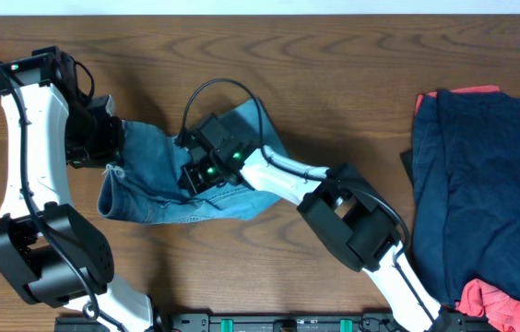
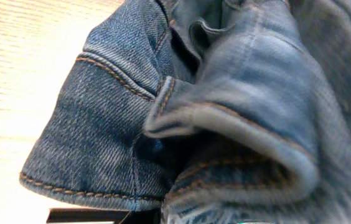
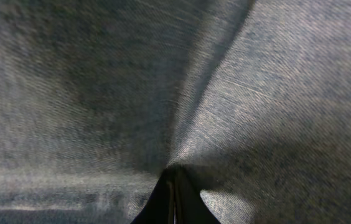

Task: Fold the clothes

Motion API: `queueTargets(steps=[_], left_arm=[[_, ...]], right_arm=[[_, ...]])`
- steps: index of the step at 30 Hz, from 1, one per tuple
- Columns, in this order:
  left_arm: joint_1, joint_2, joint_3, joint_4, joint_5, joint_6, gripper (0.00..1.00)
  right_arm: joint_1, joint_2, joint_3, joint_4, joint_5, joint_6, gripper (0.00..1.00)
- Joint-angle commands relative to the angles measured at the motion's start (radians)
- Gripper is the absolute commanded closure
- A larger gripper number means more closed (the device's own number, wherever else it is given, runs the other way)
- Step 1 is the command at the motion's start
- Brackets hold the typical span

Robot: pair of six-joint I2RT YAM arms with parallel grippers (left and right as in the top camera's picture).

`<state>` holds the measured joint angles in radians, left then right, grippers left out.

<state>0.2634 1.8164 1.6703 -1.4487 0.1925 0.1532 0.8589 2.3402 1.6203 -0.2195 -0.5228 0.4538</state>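
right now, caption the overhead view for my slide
Left claw shut on the bunched blue jeans, right claw shut and empty; navy garment lies at right.

- Jeans (image 1: 149, 180): faded light-blue denim, darker blue along seams, tan-orange stitching.
- Navy garment (image 1: 490, 166): plain dark navy.
- Red garment (image 1: 486, 300): coral-red.
- Bench (image 1: 334, 65): brown wood grain.
- Arms (image 1: 22, 157): white links, black joints.

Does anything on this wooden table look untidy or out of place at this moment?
Yes. The faded light-blue denim jeans are bunched and creased, not flat, between the left claw and the right claw. At the right edge, a coral-red garment sticks out from under a dark navy garment.
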Motion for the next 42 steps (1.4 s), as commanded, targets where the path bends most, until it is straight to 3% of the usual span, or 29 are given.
queueTargets(steps=[1,12,17,26,33,42], left_arm=[[-0.001,-0.001,0.004,-0.010,-0.003,-0.009,0.94],[-0.002,-0.001,0.006,-0.017,0.009,-0.031,0.94],[-0.001,-0.001,0.029,-0.021,0.085,-0.035,0.94],[-0.002,-0.001,0.043,-0.018,0.225,-0.035,0.94],[-0.010,-0.007,0.112,-0.056,0.386,-0.036,0.94],[-0.141,-0.032,0.190,0.013,0.398,-0.148,0.94]], right_arm=[[0.013,-0.008,-0.004,-0.024,-0.009,-0.045,0.98],[-0.121,-0.214,-0.004,-0.125,0.048,-0.080,0.94],[-0.123,-0.170,-0.005,-0.168,0.052,-0.064,0.96],[0.006,0.014,-0.005,-0.178,-0.003,-0.039,0.99],[0.016,0.022,-0.005,-0.206,0.001,-0.018,0.99],[0.008,0.020,-0.005,-0.246,-0.003,-0.022,0.96]])
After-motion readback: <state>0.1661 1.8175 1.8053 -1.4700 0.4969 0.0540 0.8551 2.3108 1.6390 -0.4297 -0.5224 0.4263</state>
